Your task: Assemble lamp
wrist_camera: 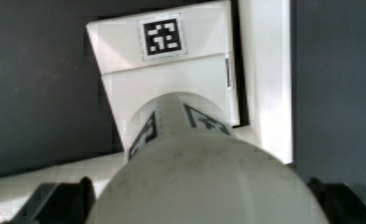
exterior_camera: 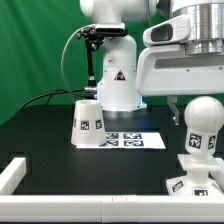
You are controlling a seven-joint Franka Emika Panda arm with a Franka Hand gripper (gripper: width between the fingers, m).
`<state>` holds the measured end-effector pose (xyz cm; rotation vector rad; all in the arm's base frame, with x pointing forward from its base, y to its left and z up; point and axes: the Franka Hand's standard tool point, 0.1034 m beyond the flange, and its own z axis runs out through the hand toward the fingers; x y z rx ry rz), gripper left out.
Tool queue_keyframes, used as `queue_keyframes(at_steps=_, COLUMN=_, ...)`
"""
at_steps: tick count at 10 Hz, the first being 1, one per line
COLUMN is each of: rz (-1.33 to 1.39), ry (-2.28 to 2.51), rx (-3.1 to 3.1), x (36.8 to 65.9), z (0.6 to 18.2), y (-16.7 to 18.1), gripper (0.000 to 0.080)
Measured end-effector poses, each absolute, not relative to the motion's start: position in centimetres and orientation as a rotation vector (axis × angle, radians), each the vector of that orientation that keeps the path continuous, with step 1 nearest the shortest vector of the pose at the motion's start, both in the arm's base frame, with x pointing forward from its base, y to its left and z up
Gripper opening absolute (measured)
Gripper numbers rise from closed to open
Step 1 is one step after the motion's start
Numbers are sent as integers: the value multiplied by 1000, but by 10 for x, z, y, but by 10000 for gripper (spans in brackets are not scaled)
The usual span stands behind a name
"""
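The bulb (exterior_camera: 203,122) stands upright on top of the base (exterior_camera: 192,178), at the exterior view's right on the black table (exterior_camera: 50,150). The claw (wrist_camera: 198,205) has one dark finger (wrist_camera: 64,202) on each side of the bulb, very close to it, but I cannot tell if it is squeezing the bulb. The shade (exterior_camera: 88,120) sits well apart at the exterior view's left, on the left end of the marker board (exterior_camera: 135,141).

The shade (exterior_camera: 88,118), bulb (exterior_camera: 204,113) and base (exterior_camera: 192,182), all 3, look like smooth matt plastic; the table (exterior_camera: 40,135) is matt too.
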<state>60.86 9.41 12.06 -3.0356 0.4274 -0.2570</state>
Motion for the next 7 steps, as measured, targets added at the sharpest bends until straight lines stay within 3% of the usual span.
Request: queue_keyframes(at_steps=7, rz=-152, ry=1785, rx=-2278, x=612, z=120, y=93, gripper=574)
